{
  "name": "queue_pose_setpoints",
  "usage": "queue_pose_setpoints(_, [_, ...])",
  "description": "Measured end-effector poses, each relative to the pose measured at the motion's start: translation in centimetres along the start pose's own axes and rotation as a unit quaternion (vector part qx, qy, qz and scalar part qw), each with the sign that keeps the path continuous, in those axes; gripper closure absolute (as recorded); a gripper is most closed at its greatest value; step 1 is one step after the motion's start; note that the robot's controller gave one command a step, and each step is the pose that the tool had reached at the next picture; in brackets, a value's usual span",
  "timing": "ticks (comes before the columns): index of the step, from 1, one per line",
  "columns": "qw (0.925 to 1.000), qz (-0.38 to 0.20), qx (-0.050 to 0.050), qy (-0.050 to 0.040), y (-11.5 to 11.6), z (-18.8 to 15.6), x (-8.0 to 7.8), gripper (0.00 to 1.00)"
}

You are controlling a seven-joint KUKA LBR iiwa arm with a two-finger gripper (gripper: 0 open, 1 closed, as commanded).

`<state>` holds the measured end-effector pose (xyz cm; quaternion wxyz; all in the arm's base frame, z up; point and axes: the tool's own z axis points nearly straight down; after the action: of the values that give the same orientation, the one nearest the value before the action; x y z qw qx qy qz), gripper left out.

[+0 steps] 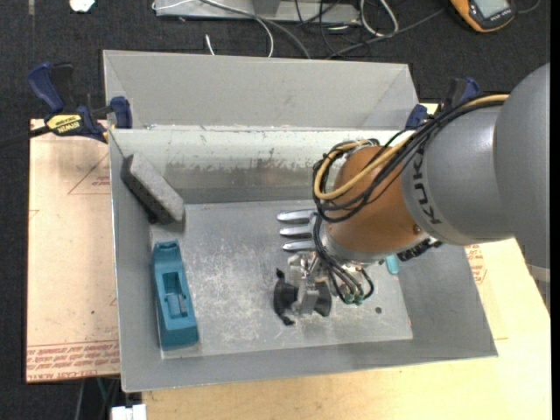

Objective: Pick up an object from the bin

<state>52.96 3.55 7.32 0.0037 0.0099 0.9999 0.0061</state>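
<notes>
Camera view: gripper (pixel 305 297) with black fingers (pixel 283 304), grip state unclear; bare bin floor (pixel 234 274) leftward.

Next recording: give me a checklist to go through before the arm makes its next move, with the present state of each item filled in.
1. Gripper down inside the bin: ok, it is low over the floor, right of the middle.
2. Something within its reach: ok, a silver pronged piece lies close behind it.
3. Anything gripped: cannot tell.
4. Room around the gripper: not ok, a silver pronged piece lies close behind it, partly under the wrist.
5. Other things out of the way: ok, the blue plastic tool and the dark block lie far off at the left.
</notes>
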Motion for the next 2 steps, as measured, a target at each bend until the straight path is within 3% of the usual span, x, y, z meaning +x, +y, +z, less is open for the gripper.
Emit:
queue_pose_setpoints(1, [1.0,0.0,0.0,0.0001,0.0,0.0,0.0,1.0])
queue_pose_setpoints(2, [1.0,-0.007,0.0,0.0026,0.9,-6.1,1.2,1.0])
